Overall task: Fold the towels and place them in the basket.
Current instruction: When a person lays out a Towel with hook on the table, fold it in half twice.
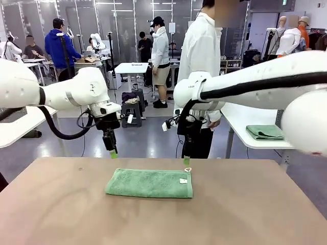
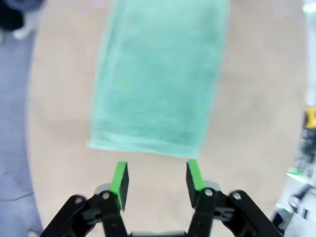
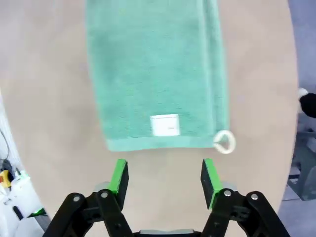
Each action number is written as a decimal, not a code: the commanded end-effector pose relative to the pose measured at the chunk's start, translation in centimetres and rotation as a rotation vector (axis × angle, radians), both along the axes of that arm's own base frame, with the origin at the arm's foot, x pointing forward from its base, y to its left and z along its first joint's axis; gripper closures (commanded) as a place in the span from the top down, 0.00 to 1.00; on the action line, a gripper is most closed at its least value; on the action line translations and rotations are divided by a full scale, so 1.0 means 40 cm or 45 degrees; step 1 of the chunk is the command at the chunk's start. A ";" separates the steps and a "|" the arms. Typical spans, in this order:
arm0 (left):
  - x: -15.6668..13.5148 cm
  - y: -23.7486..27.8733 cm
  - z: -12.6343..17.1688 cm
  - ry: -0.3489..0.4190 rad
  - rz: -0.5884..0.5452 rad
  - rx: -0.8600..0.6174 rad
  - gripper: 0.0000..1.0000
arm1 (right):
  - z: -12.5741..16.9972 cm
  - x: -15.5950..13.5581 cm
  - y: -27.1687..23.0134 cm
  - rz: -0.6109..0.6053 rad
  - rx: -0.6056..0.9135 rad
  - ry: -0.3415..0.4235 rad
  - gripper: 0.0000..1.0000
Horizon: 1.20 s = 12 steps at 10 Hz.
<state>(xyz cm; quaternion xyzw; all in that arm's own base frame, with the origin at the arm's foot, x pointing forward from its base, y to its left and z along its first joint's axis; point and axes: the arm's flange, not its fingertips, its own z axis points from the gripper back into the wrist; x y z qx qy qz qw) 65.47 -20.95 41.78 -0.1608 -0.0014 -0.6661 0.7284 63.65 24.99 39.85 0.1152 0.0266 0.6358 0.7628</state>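
Table lies bare from 3 through 6 to 9 o'clock of the green towel; left pincer hangs at 11, right pincer at 1.

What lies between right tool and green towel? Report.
Bare tan tabletop, from the right tool to the folded sea-green terry towel, per the right wrist view.

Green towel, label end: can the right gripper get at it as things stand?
Probably yes. The right gripper hangs open over the table just off the green towel, at the end with its white label. Nothing lies between them, and the left gripper is off the other end.
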 end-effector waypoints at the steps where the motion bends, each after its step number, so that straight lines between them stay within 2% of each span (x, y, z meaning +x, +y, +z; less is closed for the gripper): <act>1: -0.211 0.119 0.074 0.075 -0.139 -0.124 0.62 | 0.072 -0.228 -0.089 0.013 0.113 -0.014 0.75; 2: -0.271 0.175 0.109 0.019 -0.138 -0.152 0.62 | 0.109 -0.296 -0.133 0.040 0.180 -0.039 0.75; 3: -0.290 0.218 0.117 -0.029 -0.144 -0.232 0.62 | 0.121 -0.316 -0.174 0.013 0.246 -0.079 0.75; 4: -0.301 0.253 0.110 -0.074 -0.162 -0.319 0.62 | 0.118 -0.328 -0.208 0.003 0.307 -0.106 0.75; 7: -0.310 0.326 0.059 -0.106 -0.161 -0.477 0.62 | 0.076 -0.363 -0.259 -0.043 0.461 -0.149 0.75; 9: -0.306 0.340 0.030 -0.150 -0.114 -0.554 0.62 | 0.063 -0.374 -0.270 -0.066 0.502 -0.138 0.75; 10: -0.316 0.345 0.019 -0.174 -0.077 -0.588 0.62 | 0.080 -0.349 -0.278 -0.072 0.426 -0.127 0.75; 12: -0.325 0.366 0.002 -0.220 -0.026 -0.661 0.62 | 0.080 -0.349 -0.278 -0.072 0.426 -0.127 0.75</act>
